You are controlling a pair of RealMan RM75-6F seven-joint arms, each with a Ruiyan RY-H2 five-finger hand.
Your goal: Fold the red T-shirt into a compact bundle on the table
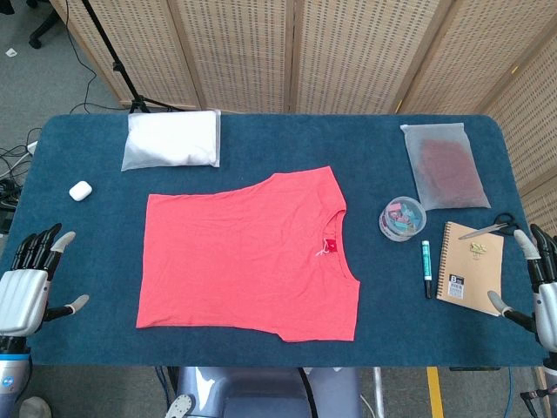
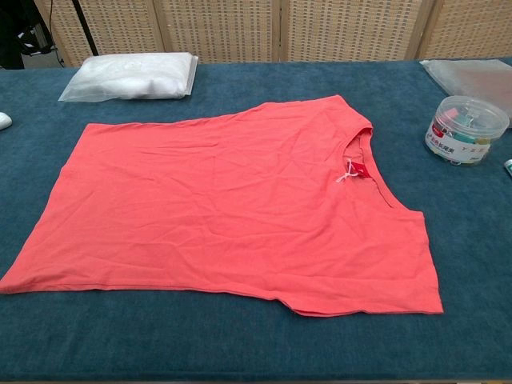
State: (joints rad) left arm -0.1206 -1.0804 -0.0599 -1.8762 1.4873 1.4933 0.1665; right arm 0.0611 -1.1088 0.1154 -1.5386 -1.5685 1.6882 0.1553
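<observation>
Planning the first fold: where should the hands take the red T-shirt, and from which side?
Probably the hem corners of the red T-shirt, which lies flat with its collar toward the right. The left hand sits open just outside that hem edge, so coming in from the left looks shortest. The right hand is farther off, beyond the notebook; the flat cloth needs an edge pinch.

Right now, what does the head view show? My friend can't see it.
A red T-shirt lies flat and unfolded on a blue table. The left hand and right hand hover open at the table's sides, touching nothing.
</observation>
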